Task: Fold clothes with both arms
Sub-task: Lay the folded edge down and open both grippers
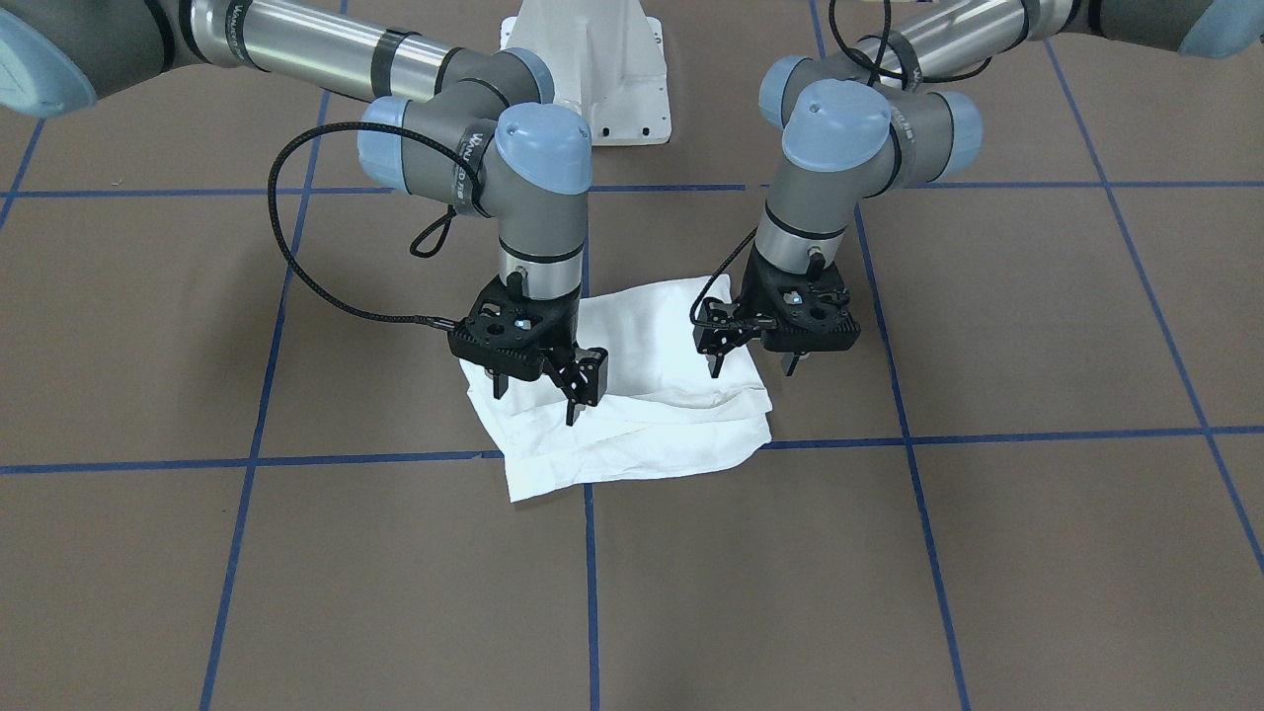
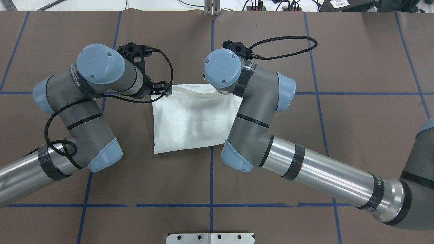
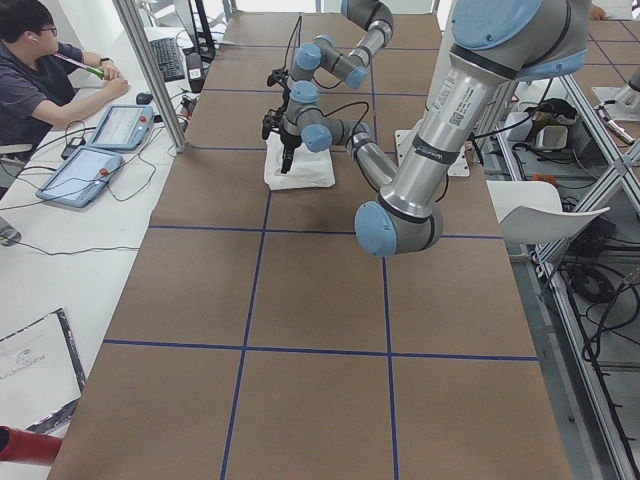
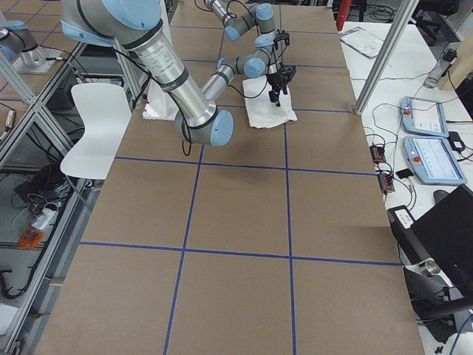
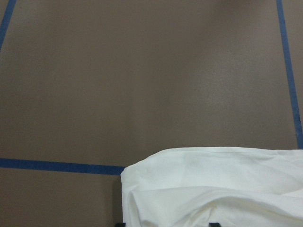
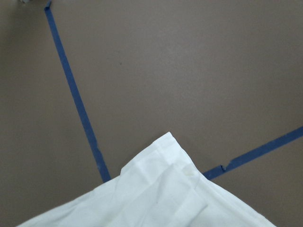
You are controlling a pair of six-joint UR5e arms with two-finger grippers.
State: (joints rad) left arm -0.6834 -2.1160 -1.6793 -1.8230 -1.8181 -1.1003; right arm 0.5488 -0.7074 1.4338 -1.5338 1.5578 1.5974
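Exterior front-facing: left claw [image 1: 751, 367] fingers apart, empty, over robot-left edge of folded white shirt [image 1: 642, 444]. Right claw [image 1: 536, 393] also spread, empty, over opp. edge. Tips don't touch cloth. Shirt lies as compact bundle mid-bench [image 1: 987, 553], on crossing of blue tape lines [image 1: 1037, 434].

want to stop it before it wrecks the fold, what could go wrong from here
1. The left claw and right claw hang open close over the folded shirt; pulling away low, either might snag the top layer and undo it.
2. The layers sit offset at the operators' edge, so another fold would likely come out skewed.
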